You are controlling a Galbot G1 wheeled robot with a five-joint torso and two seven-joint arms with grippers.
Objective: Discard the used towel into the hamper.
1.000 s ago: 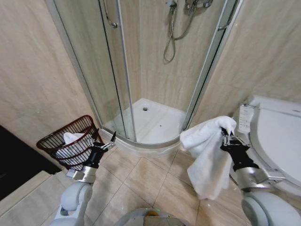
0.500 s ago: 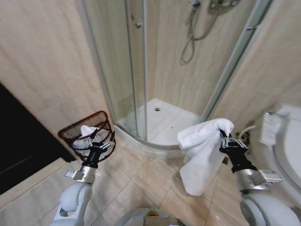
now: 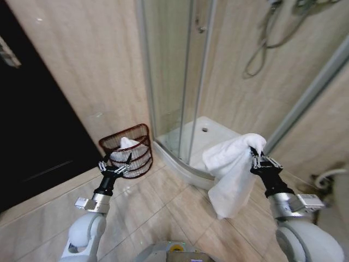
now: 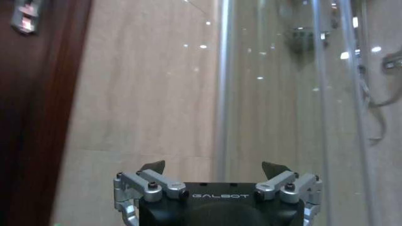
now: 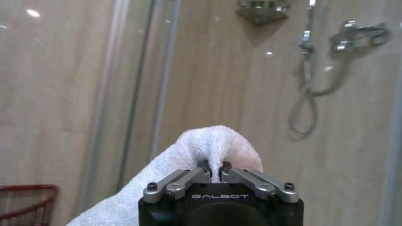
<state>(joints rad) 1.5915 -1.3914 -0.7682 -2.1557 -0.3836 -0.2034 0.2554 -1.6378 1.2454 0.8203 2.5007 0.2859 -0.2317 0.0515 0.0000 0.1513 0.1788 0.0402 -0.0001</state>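
Note:
My right gripper (image 3: 256,158) is shut on a fold of the white towel (image 3: 229,172), which hangs from it above the tiled floor at the right. The right wrist view has the fingers (image 5: 188,179) pinching the towel (image 5: 217,146) together. The hamper (image 3: 131,155), a dark reddish-brown wire basket, stands on the floor against the wall left of the shower, with white cloth (image 3: 128,143) inside it. A part of its rim (image 5: 25,190) appears in the right wrist view. My left gripper (image 3: 115,164) is open and held up just in front of the hamper; its fingers (image 4: 150,168) stand apart, holding nothing.
A curved glass shower enclosure (image 3: 180,87) with a raised white tray (image 3: 210,139) stands behind and right of the hamper. A dark doorway (image 3: 32,120) is at the left. A shower hose (image 3: 264,46) hangs on the far wall. Beige floor tiles (image 3: 174,213) lie open between both arms.
The whole view has swung left: hamper and shower now sit further right in the picture, and the toilet has mostly left the view. Both arms keep their poses, the towel still held.

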